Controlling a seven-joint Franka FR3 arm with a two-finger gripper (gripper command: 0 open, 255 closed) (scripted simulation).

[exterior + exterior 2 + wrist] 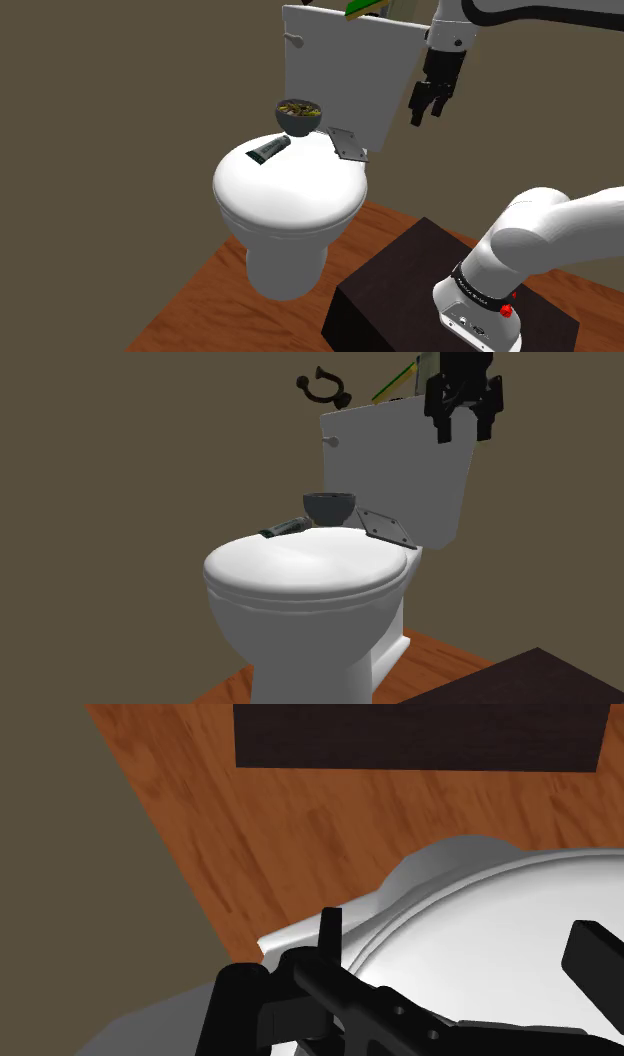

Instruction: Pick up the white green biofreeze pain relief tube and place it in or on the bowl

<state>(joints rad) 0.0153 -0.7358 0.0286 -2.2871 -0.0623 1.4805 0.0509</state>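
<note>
We're at the reach step: nothing's grasped yet. The gripper (432,105) hangs up by the tank (340,60), to the shoulder view's right of the bowl (299,115) & well apart from the tube (270,150). Its jaws stand wide apart w/ nothing btwn them. The tube, drawn dark grey-green, lies flat on the toilet lid (290,195) near the lid's back edge, just beside the bowl on that view's lower-left side; we can't tell if they touch. Its long axis runs diagonally in that view, lower left to upper right, so one end points at the bowl's foot & the other out over the lid. We can't tell which end is the cap. A grey plate (347,145) sits on the bowl's other side. Next move, as we judge it: carry the hand across past the bowl, come down over the tube's middle, & turn the wrist so the fingers close across the short axis, not along it.
</note>
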